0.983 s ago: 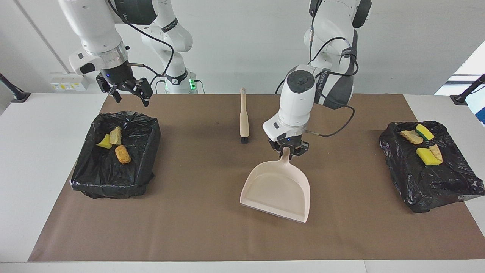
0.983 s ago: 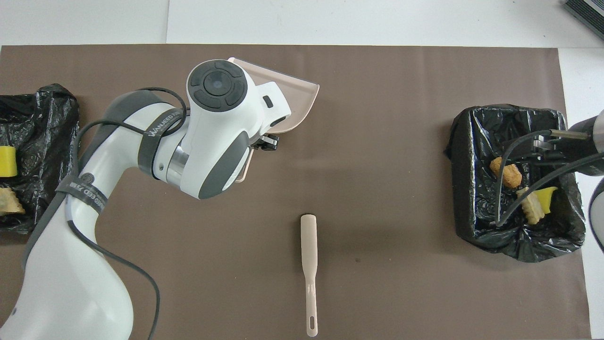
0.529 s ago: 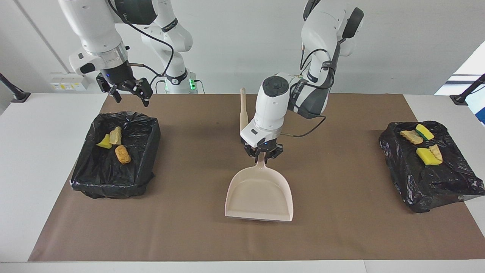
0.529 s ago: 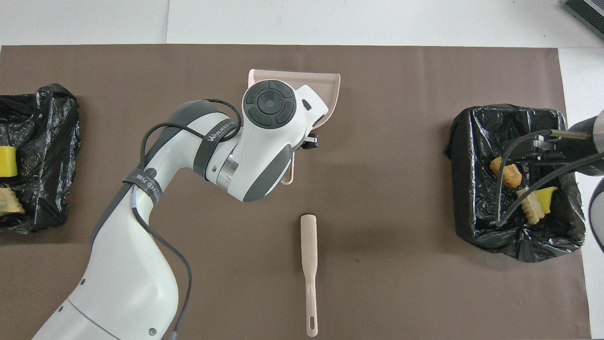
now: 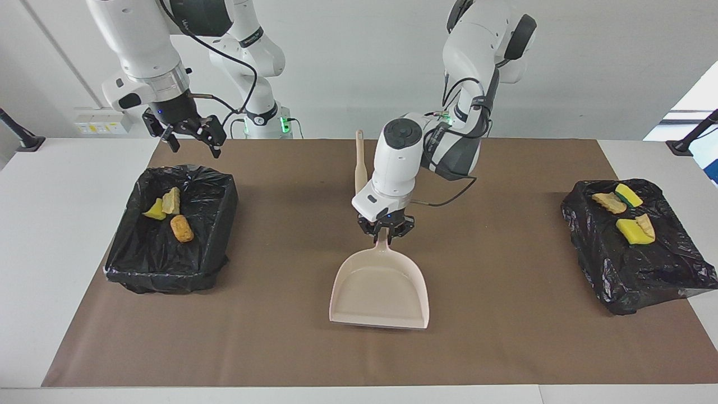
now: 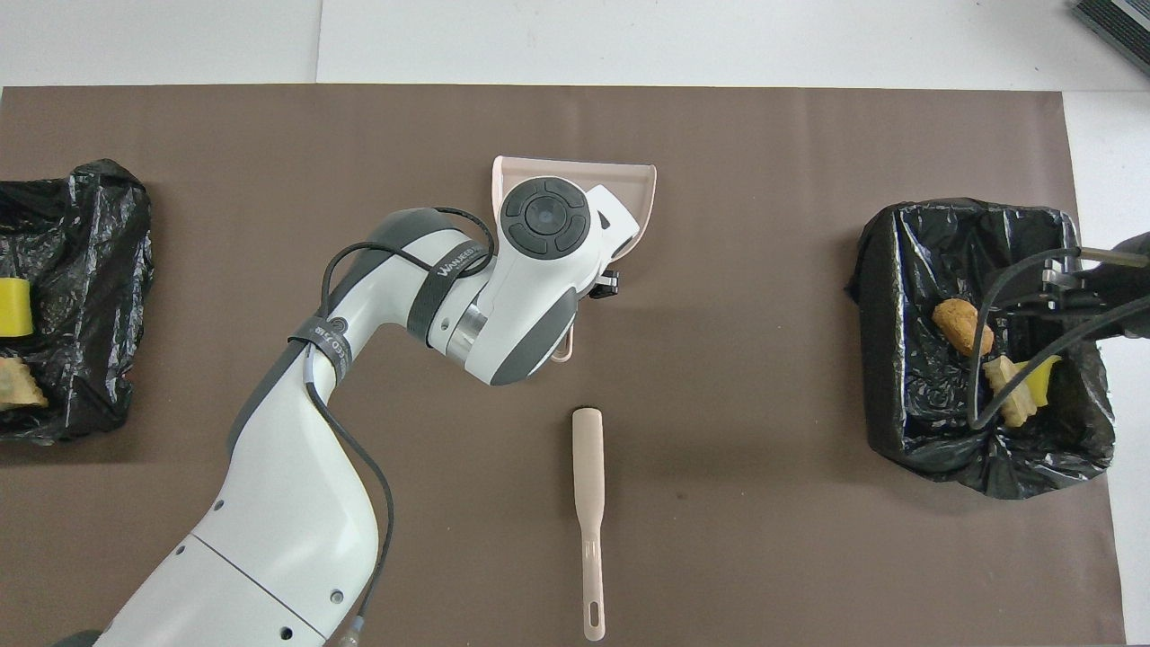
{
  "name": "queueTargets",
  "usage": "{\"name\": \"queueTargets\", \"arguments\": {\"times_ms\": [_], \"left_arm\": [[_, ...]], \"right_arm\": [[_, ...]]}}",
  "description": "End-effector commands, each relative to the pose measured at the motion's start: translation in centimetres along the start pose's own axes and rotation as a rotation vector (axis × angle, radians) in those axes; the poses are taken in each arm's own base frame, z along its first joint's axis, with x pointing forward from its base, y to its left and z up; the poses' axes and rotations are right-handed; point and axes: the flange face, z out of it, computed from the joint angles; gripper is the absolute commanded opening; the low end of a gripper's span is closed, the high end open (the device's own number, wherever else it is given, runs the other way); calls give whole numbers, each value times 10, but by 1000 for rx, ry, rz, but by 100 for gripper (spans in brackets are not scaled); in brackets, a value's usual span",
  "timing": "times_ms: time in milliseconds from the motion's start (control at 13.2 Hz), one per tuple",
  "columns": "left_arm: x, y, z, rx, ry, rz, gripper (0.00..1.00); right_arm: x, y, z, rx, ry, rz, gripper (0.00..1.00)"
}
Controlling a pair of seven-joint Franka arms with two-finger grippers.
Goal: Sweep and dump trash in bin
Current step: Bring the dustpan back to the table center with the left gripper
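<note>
My left gripper (image 5: 385, 230) is shut on the handle of the empty beige dustpan (image 5: 380, 292), which lies low over the middle of the mat with its mouth pointing away from the robots. In the overhead view the left wrist covers most of the dustpan (image 6: 640, 176). The trash lies in two black-lined bins. Three pieces (image 5: 181, 228) are in the bin (image 5: 222, 224) at the right arm's end. Several pieces (image 5: 631, 231) lie on the bin (image 5: 645, 275) at the left arm's end. My right gripper (image 5: 192, 145) hangs open over the robots' edge of its bin.
The beige-handled brush (image 5: 360, 168) (image 6: 588, 503) lies on the brown mat (image 5: 505, 336) between the dustpan and the robots, its bristle end hidden by my left hand in the facing view. White table surface borders the mat at both ends.
The left arm has carried the dustpan toward the right arm's end, to the mat's middle, and turned it square to the table. The right gripper has stayed over its bin.
</note>
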Motion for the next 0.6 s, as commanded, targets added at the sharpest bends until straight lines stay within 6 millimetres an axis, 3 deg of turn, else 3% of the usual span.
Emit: {"name": "queueTargets", "arguments": {"times_ms": [0,76,227,529], "left_arm": [[-8,-5,-2,16,-36,-16,49],[-7,-9,-1,23,-35,-19,75],[-1,-17,-6,25,-17,-18,100],[18,-70,-67,12,50,33,100]], "right_arm": [[-6,-3,-2,-12,-9,-22,100],[-6,-3,-1,-13,-12,-24,100],[-5,2,-1,-9,-12,-16,100],[-4,2,-3,10,-5,-21,100]]}}
